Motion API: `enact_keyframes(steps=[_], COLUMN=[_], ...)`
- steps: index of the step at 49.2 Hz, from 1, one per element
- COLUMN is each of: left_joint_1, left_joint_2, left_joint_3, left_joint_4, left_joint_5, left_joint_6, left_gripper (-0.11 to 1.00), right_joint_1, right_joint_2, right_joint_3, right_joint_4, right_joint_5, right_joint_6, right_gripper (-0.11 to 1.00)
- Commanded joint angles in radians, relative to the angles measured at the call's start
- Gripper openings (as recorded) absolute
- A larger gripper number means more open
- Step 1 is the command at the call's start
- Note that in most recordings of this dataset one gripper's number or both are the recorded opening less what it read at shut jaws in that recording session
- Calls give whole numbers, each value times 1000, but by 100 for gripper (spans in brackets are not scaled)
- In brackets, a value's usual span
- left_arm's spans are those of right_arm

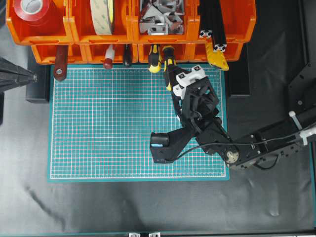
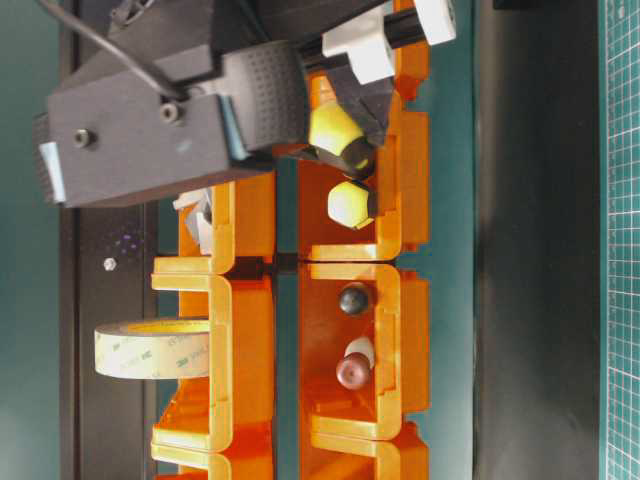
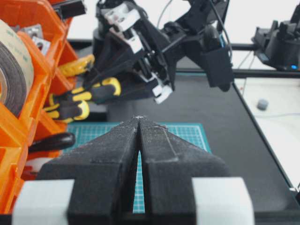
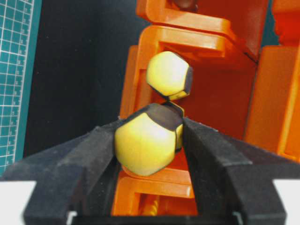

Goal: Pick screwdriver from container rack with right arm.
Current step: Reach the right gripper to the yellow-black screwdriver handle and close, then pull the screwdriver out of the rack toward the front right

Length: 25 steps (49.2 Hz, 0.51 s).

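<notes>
Jaws of the right gripper [image 4: 150, 140] flank the screwdriver [image 4: 146, 143] handle.

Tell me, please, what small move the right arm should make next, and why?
Probably finish closing the right gripper on the screwdriver: its fingers flank the handle, which juts from the container rack, but a firm pinch is not yet evident.

The tape roll [image 2: 152, 349] in the rack [image 2: 245, 400] carries a faint repeated "3M" print along its edge, seen from table level. The cutting mat [image 1: 113, 123] shows only grid lines; any ruler figures are too small to read.
</notes>
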Motion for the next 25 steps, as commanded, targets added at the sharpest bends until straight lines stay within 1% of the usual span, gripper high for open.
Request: enact_keyframes(steps=[1,10,13,20,25], left_joint_1=[3,0,-2,-2,-2], left_joint_2=[6,2,-2,-5,-5], left_joint_3=[-21,-21,-21,-21,-18], left_joint_4=[3,3,3,3,3], left_joint_5=[-5,-5,-3,-5,-3], left_joint_6=[-3,-5,-5,-5,-5], left_gripper=[0,0,0,0,0], right_joint_1=[6,21,32,44,57], right_joint_2=[-14,-14,-14,-18,-23], right_joint_3=[-40,-69,-71,-61,-49], right_joint_4=[2,26,48,120,146], right_joint_5=[40,106,124,160,167], right_joint_6=[3,-6,-3,-6,-6], right_gripper=[40,40,40,40,40])
